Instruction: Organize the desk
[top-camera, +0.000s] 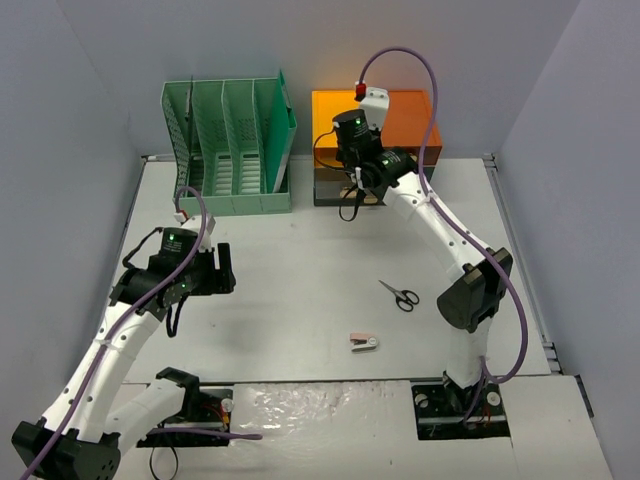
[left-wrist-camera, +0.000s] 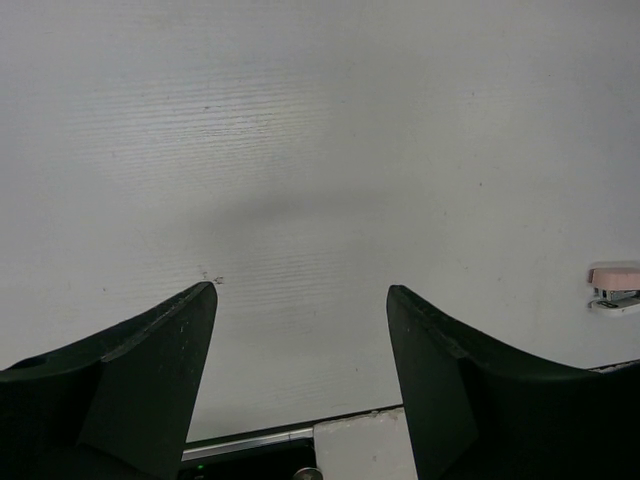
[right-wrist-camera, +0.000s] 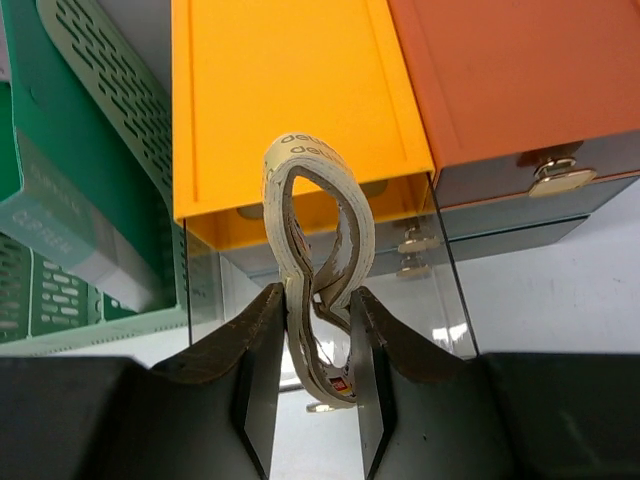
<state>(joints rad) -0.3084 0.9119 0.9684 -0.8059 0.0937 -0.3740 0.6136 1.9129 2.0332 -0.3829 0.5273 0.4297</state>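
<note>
The desk (top-camera: 300, 250) is an off-white tabletop. My right gripper (top-camera: 352, 188) is at the back, just in front of the orange-and-dark drawer unit (top-camera: 400, 120). In the right wrist view it (right-wrist-camera: 318, 292) is shut on a squashed beige tape roll (right-wrist-camera: 300, 143), held upright before the unit's yellow-orange left drawer (right-wrist-camera: 280, 90). My left gripper (top-camera: 225, 270) is open and empty over bare desk at the left; the left wrist view (left-wrist-camera: 300, 288) shows only tabletop between its jaws.
A mint-green file rack (top-camera: 235, 150) stands at the back left beside the drawer unit. Black scissors (top-camera: 400, 296) lie right of centre. A small pink stapler (top-camera: 364, 343) lies near the front and also shows in the left wrist view (left-wrist-camera: 614, 285).
</note>
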